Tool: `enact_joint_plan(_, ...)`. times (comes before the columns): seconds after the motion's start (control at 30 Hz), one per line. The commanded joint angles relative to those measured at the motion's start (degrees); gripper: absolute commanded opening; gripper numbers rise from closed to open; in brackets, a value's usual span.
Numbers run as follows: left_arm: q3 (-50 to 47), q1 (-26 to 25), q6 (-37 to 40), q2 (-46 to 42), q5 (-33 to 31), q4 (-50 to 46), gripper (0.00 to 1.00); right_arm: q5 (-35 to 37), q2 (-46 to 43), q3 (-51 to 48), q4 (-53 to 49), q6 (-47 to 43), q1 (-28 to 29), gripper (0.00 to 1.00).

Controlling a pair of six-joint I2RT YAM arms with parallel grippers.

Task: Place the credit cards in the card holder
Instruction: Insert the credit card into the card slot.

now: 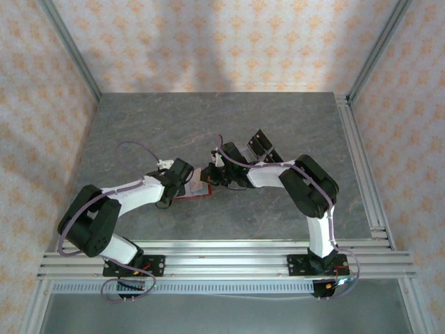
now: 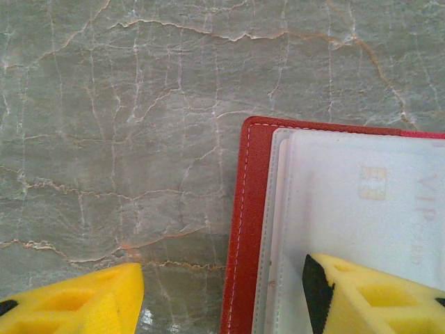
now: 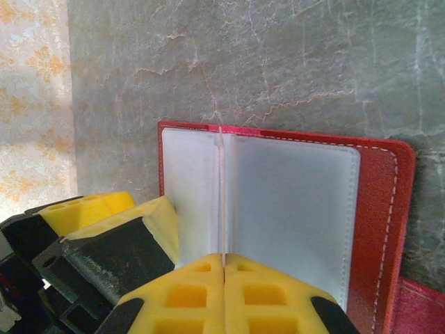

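The card holder [image 1: 197, 194] is a red wallet lying open on the grey marble table, pale inside facing up [image 3: 292, 209]. My right gripper [image 3: 224, 259] is shut on a thin pale credit card [image 3: 222, 188], seen edge-on, standing over the wallet's middle. In the left wrist view that credit card [image 2: 361, 202] shows its face with a chip and "VIP card" lettering, over the wallet's red edge [image 2: 243, 229]. My left gripper [image 2: 222, 296] is open and straddles that edge: one finger [image 2: 375, 296] rests on the pale inside, the other hangs over the table. Both grippers meet at the wallet [image 1: 200, 179].
A clear acrylic stand with black strips [image 1: 263, 145] stands just behind the right arm's wrist. Aluminium rails run along the table's right side [image 1: 361, 174] and near edge [image 1: 222, 261]. Patterned walls close in the back and both sides.
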Motion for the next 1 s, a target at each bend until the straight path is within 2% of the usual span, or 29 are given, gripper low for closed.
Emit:
enact_joint_plan(0.0,-1.3,0.6,-0.4,-0.2,-1.7,-2.2,0.63,0.1,1.5,-0.3,2.7,0.1,-0.2,0.00)
enact_joint_plan(0.37,-1.3,0.7,-0.4,-0.2,-1.7,-2.2,0.63,-2.6,2.8,-0.8,6.5,2.8,-0.1,0.00)
enact_joint_plan(0.97,-1.2,0.7,-0.6,-0.2,-1.8,-2.3,0.63,-4.0,3.2,-3.1,5.6,2.1,0.3,0.00)
